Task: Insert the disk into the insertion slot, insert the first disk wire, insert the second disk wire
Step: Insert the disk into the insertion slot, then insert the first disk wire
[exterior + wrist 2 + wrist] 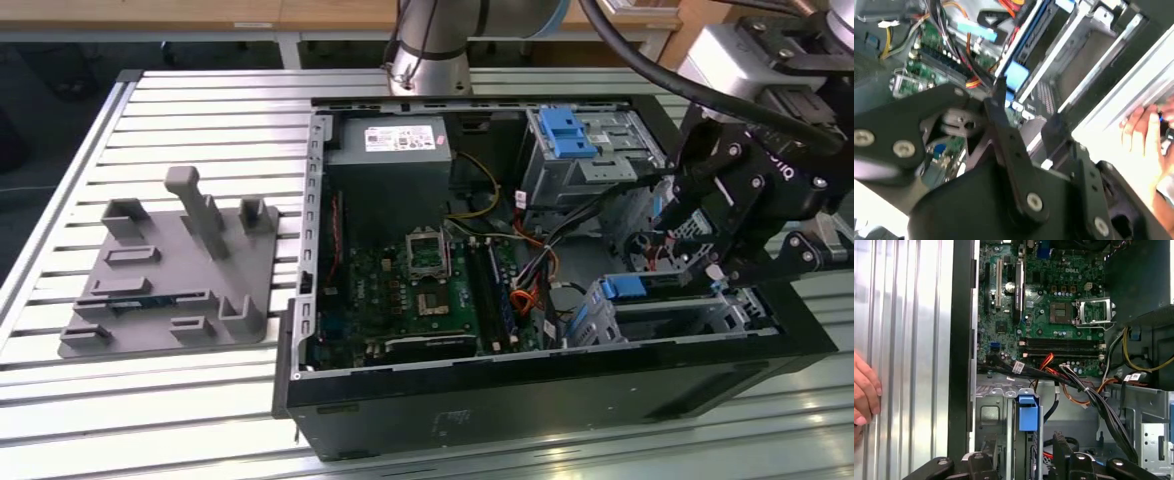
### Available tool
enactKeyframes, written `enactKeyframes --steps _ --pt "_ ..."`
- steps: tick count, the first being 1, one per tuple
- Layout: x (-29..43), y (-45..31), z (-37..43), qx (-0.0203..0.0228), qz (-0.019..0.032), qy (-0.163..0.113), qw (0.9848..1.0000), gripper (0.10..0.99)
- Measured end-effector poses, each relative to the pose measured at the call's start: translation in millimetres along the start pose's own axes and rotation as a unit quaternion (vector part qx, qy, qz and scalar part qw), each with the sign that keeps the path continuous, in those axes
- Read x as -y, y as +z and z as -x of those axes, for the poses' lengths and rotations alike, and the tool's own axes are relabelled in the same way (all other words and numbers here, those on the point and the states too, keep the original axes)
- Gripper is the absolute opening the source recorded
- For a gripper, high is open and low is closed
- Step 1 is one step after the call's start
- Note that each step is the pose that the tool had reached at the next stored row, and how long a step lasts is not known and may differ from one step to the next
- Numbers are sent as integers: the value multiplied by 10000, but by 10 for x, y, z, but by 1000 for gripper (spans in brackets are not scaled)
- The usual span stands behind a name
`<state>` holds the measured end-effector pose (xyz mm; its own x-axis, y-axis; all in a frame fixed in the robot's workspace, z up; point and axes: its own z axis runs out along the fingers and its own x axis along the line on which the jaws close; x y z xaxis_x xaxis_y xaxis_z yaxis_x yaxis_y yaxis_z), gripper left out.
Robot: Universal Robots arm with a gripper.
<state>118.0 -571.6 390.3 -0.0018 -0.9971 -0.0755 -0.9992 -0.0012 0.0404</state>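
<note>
Exterior view first: an open computer case [534, 380] is seen lying on a slatted metal table [160, 400]. A grey holder [160, 290] of upright pegs is set well apart from it on the exterior view's left, and the arm's base [430, 50] stands at the table's far side. The gripper [703, 268] is held over the case's near corner on the exterior view's right, just above the insertion slot [741, 312] — a bay of thin silver sheet metal. The disk [627, 288] is seated in that slot, with the blue end of its frame showing at the slot's mouth, toward the board; the same blue end is seen between the silver rails in the first wrist view. Whether the disk is pushed fully home cannot be told. In the second wrist view the two black fingers [1004, 120] are seen parted, with nothing clamped between them. One tip is placed close to a bundle of cables [974, 75], though contact cannot be made out. Black and orange cables are draped loose across the green board [1054, 315] just beside the slot. A taller cage [577, 135] with a blue latch is found at the case's far end, on the exterior view's right, and a power supply [387, 140] sits to its left. A person's hand [865, 395] is rested on the table — outside the case wall.
</note>
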Motion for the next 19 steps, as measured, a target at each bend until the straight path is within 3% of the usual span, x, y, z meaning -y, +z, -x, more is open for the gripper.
enactKeyframes --steps 15,19 --pt "0 11 0 0 0 0 10000 557" --pt "28 12 22 -6 0 6 10000 557"
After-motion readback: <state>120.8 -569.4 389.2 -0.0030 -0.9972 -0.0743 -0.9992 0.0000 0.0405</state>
